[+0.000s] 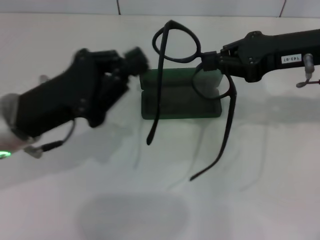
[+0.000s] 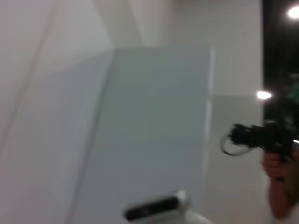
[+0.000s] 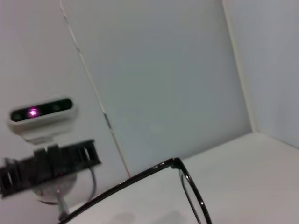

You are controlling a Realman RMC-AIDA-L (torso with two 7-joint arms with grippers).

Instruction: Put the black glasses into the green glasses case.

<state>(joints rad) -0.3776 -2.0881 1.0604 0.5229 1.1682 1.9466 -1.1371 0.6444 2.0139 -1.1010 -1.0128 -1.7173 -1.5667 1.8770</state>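
Note:
In the head view my right gripper is shut on the bridge of the black glasses and holds them in the air over the green glasses case. The lenses are tilted and both temple arms hang unfolded toward the table in front of the case. The case lies on the white table with a seam across its middle. My left gripper hovers just left of the case, blurred. The right wrist view shows part of the glasses frame and the left arm beyond it.
The white table stretches in front of the case, with a wall behind it. The left wrist view shows pale walls and, far off, a person's hand holding a black device.

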